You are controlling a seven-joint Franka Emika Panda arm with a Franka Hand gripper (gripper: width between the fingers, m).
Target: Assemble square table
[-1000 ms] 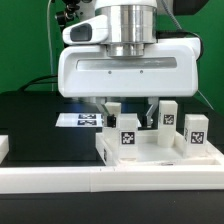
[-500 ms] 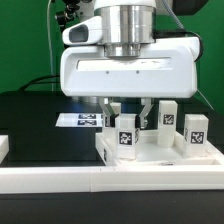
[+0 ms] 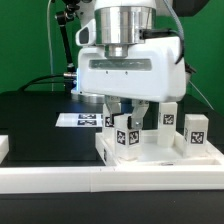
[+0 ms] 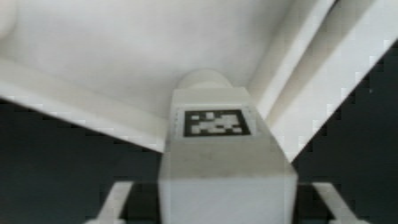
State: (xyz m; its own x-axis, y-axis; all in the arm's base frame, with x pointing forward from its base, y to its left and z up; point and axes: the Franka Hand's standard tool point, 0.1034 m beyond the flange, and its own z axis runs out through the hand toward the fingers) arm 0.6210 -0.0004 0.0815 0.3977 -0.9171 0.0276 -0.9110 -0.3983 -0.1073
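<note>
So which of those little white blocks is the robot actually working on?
Find the white slab at the front. Four tagged legs stand on it; the one meant is the leg at the exterior view's front left. Unlike the other three legs, it sits directly between the fingers of the gripper.

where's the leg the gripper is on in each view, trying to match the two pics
Exterior view: the leg stands upright on the tabletop slab, under the gripper, at the exterior view's front left among the four legs.
Wrist view: the leg fills the centre, running away from the camera, with the slab's raised rim beyond it.
Shared landmark: the black-white tag on the leg.
</note>
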